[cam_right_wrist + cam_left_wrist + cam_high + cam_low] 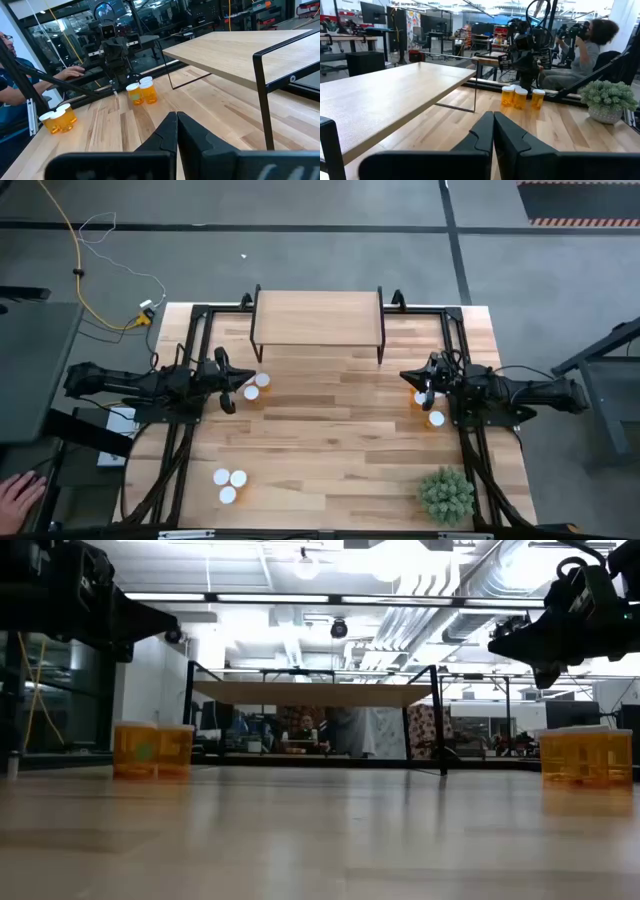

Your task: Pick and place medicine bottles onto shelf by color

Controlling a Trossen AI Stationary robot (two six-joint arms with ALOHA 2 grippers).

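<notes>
Your left end effector (232,383), fingers together and empty, hovers beside three medicine bottles (257,386) at the surface's (330,440) left. Your right end effector (415,378), likewise closed, hangs above four bottles (430,408). Three more (229,482) stand near-left. The shelf (317,317) spans the far edge.

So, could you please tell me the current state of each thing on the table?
Shelf: upright at the far edge, nothing on top.
Left tool: shut, empty, beside three bottles.
Right tool: shut, empty, over four bottles.
Three front bottles: upright, capped, clustered on the table.
Plant: upright at the front right corner.
</notes>
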